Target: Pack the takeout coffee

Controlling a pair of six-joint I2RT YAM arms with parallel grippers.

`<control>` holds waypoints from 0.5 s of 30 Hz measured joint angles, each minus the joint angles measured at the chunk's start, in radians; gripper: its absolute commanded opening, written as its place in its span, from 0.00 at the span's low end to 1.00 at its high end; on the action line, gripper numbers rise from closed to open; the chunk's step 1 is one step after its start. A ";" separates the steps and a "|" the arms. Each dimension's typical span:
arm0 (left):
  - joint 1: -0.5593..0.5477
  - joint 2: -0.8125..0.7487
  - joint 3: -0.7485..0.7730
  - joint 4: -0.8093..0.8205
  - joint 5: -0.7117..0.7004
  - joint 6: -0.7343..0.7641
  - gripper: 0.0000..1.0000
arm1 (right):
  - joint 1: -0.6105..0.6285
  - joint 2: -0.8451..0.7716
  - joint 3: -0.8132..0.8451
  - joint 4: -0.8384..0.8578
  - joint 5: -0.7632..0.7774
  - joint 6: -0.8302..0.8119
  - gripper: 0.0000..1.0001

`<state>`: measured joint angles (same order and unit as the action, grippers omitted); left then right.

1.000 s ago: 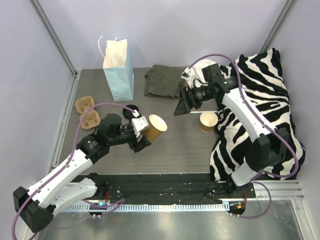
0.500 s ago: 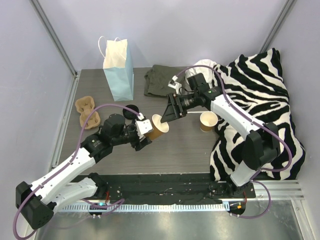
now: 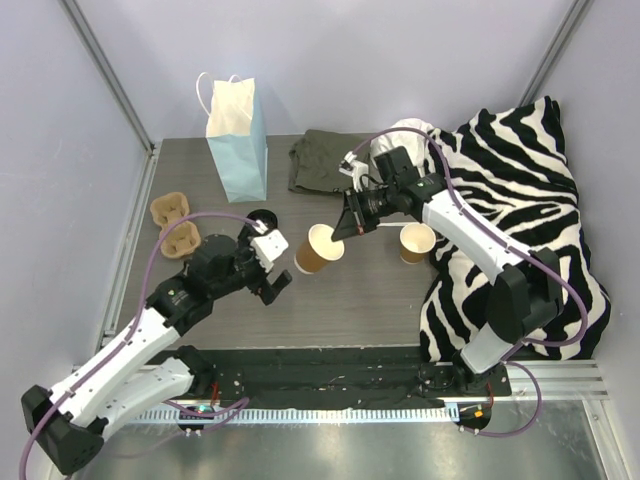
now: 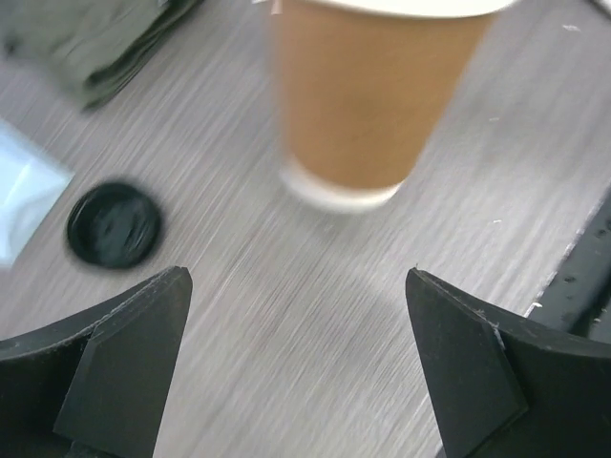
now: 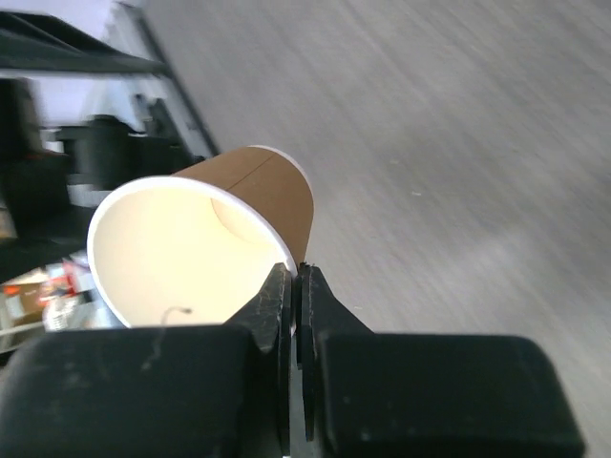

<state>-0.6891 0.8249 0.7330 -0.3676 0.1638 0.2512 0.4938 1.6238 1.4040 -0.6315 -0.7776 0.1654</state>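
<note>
One paper cup (image 4: 368, 95), top cropped, rim pinched between right fingers (image 5: 265, 315); left fingers (image 4: 124, 334) spread wide

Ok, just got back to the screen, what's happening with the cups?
The right gripper is shut on the rim of a lidless tan cup, holding it tilted over mid-table. The left gripper is wide open facing it, holding nothing. The black lid lies loose on the table, a second lidless cup stands by the zebra blanket, and the blue bag waits upright at the back.
</note>
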 measured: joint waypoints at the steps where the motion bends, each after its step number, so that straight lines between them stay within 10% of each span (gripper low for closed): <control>1: 0.017 -0.024 -0.003 -0.020 -0.015 -0.016 1.00 | 0.002 -0.003 0.000 -0.012 0.031 -0.019 0.01; 6: 0.157 -0.027 0.035 -0.153 -0.079 -0.074 1.00 | 0.043 0.000 -0.005 -0.079 0.226 -0.100 0.01; 15: 0.315 0.436 0.280 -0.368 -0.014 -0.047 1.00 | 0.167 0.109 -0.005 -0.129 0.483 -0.143 0.05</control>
<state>-0.3744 1.2613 1.0126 -0.7353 0.1497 0.2039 0.6613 1.7329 1.3994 -0.7605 -0.2943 0.0227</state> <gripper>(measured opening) 0.996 0.045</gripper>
